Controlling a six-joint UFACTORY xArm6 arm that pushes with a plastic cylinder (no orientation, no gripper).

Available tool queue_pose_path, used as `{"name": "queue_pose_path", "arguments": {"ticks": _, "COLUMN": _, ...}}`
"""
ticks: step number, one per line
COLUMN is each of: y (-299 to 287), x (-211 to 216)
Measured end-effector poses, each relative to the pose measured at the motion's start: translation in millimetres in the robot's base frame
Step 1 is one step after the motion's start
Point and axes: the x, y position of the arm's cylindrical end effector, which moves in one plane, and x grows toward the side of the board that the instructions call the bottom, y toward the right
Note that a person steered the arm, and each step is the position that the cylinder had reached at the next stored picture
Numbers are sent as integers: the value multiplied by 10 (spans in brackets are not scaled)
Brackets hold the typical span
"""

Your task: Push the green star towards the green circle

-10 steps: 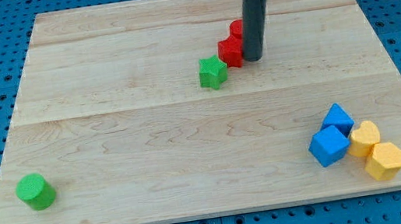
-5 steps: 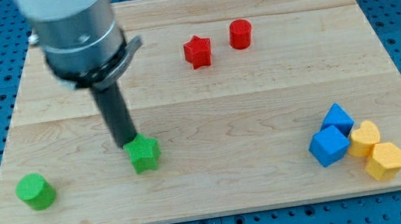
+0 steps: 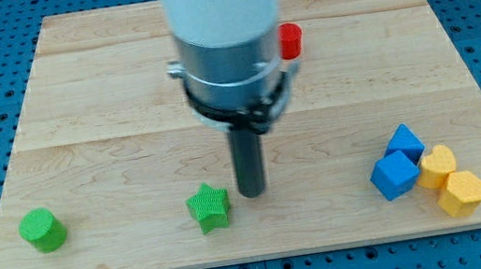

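My tip point(image 3: 251, 192) down on board, just right of green star point(image 3: 209, 208), contact possibly slight, holds nothing. Green circle point(image 3: 43, 229) well left, near edge. Arm body hides red star point(image 3: 291, 42). Blue and yellow blocks clustered right.

Over on the view's right you've got a blue cube and a blue triangle bunched up against two yellow blocks point(image 3: 438, 164) point(image 3: 462, 192), all touching. A red cylinder point(image 3: 291, 41) sits up near the view's top, on the wooden board point(image 3: 77, 110).
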Motion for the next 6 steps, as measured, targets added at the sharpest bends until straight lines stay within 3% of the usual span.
{"name": "queue_pose_path", "arguments": {"ticks": 1, "y": -369, "x": 261}}
{"name": "queue_pose_path", "arguments": {"ticks": 3, "y": -1596, "x": -232}}
{"name": "queue_pose_path", "arguments": {"ticks": 4, "y": -1194, "x": -400}}
{"name": "queue_pose_path", "arguments": {"ticks": 5, "y": -1798, "x": -608}}
{"name": "queue_pose_path", "arguments": {"ticks": 6, "y": -2076, "x": -485}}
